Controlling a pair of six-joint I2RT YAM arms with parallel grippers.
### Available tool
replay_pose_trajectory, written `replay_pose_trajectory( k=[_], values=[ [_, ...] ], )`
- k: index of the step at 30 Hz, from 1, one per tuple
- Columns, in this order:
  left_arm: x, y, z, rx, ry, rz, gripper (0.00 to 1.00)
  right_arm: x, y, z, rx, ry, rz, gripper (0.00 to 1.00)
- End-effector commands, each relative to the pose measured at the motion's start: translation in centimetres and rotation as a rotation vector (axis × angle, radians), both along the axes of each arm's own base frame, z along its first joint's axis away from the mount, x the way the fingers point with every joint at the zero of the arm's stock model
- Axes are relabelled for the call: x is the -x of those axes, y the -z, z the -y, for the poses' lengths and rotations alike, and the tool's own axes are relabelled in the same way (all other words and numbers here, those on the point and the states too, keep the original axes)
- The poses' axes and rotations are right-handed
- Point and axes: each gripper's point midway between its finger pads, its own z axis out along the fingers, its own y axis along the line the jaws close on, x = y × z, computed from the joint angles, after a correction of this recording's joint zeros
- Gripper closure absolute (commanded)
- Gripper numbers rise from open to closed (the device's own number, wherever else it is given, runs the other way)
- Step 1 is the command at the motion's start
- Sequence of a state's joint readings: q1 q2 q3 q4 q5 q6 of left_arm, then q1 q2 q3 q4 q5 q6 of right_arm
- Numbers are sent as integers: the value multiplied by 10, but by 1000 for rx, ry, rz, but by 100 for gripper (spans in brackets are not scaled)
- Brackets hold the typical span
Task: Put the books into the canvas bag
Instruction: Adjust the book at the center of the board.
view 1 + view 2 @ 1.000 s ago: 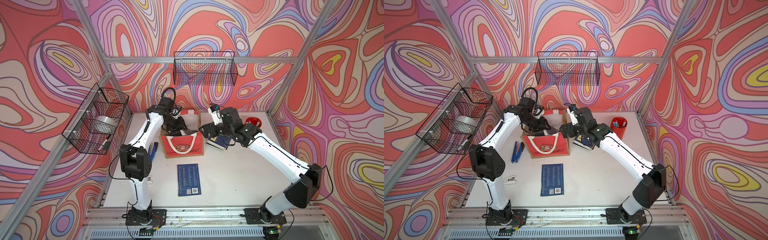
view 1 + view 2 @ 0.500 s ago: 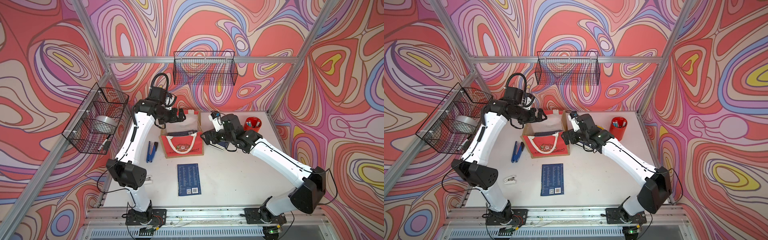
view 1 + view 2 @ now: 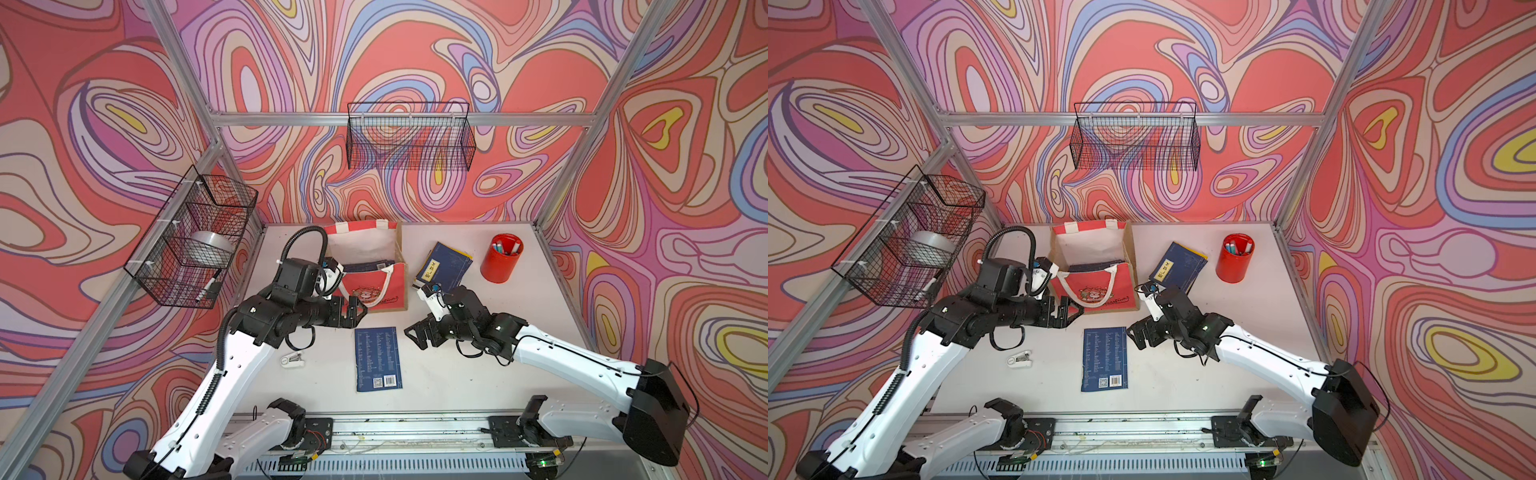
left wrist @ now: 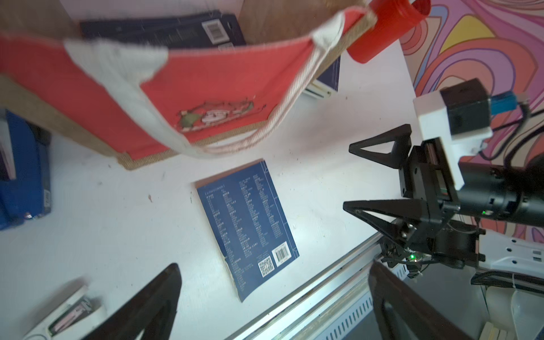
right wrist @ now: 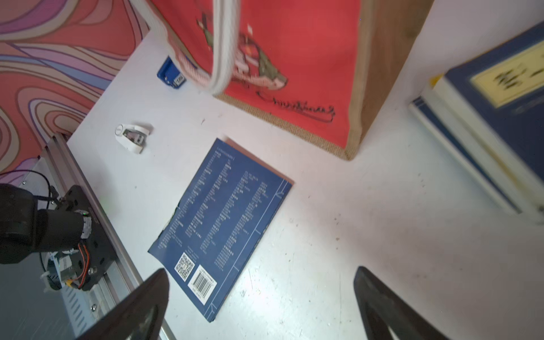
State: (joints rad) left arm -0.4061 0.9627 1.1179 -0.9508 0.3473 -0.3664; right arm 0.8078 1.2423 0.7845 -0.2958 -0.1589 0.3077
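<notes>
The canvas bag (image 3: 376, 286) (image 3: 1096, 291) stands open at the back, with navy books (image 3: 368, 266) (image 3: 1096, 268) (image 4: 164, 29) inside. Another of the books (image 3: 378, 357) (image 3: 1104, 357) (image 4: 247, 217) (image 5: 223, 220) lies flat, barcode up, in front of the bag. A stack of books (image 3: 446, 266) (image 3: 1179, 264) (image 5: 485, 117) with a yellow label sits to the bag's right. My left gripper (image 3: 357, 309) (image 3: 1073, 311) (image 4: 273, 266) is open and empty just before the bag's front panel. My right gripper (image 3: 417, 332) (image 3: 1138, 334) (image 5: 260, 272) is open and empty beside the flat book's right edge.
A red pen cup (image 3: 500, 257) (image 3: 1235, 257) stands at the back right. A small white stapler-like item (image 3: 293, 359) (image 5: 132, 137) lies left of the flat book. A blue stapler lies left of the bag. Wire baskets (image 3: 409, 137) (image 3: 195, 237) hang on the walls.
My left gripper opened, rose out of the bag and moved in front of it. My right gripper drew back from the bag's right side toward the flat book.
</notes>
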Motion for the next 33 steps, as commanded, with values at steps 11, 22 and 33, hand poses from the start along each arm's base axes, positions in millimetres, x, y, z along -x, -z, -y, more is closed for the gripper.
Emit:
replay_pose_trajectory(
  k=[11,22,33],
  values=[
    [1,104,33,31,4,-85,0,90,63,-41,22,-107,-47,2],
    [-66,139,71,55,46,42,0,193,79,-50,-75,-400,-189,2],
    [-88,189,82,-19,76,-6,0,197,101,-90,-66,-486,-212,3]
  ],
)
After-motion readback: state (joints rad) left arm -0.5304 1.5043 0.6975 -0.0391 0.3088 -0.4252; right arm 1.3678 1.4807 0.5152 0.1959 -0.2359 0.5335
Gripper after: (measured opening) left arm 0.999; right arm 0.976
